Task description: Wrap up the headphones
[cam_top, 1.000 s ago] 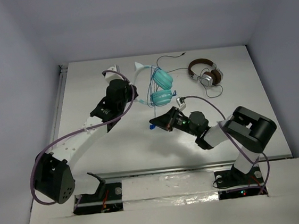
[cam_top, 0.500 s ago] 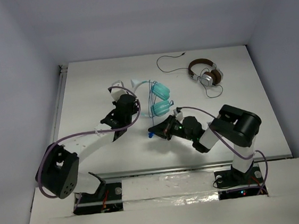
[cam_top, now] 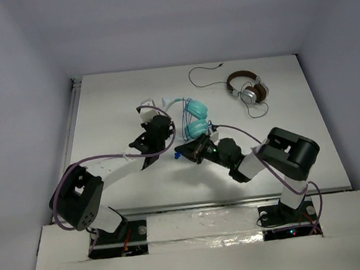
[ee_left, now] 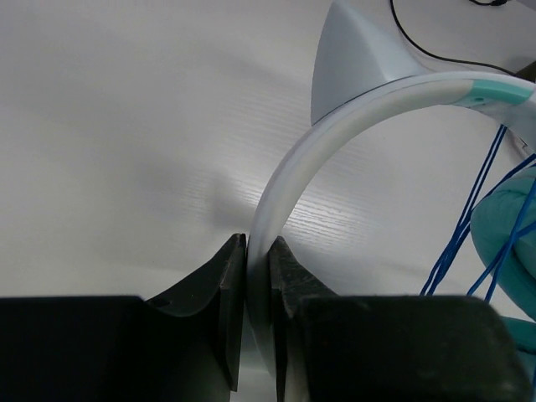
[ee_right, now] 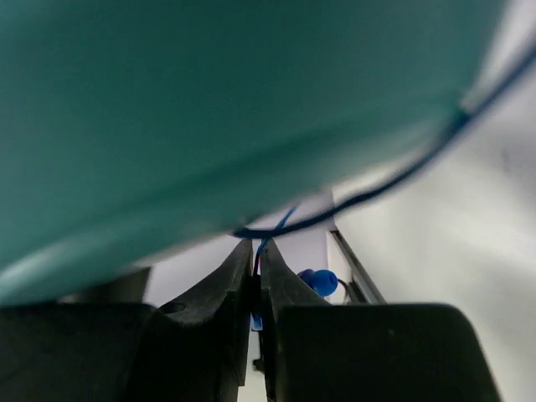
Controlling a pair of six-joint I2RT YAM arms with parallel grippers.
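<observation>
Two sets of headphones on one table [cam_top: 103, 111]: one set of teal headphones [cam_top: 195, 119], one set of brown-and-silver headphones [cam_top: 247, 89]. Two round cups [cam_top: 197, 110] on the teal set. Two cables: one blue cable [ee_left: 459, 226], one black cable [cam_top: 191, 77]. Two robot arms [cam_top: 106, 172], one gripper each: left gripper [ee_left: 258, 251], right gripper [ee_right: 255, 261].

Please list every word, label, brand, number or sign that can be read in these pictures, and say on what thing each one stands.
No text can be read in any view.
The teal headphones: no print shows on the white headband, the cups or the blue cable.
The brown-and-silver headphones: too small in the top view to tell whether they carry a logo.
</observation>
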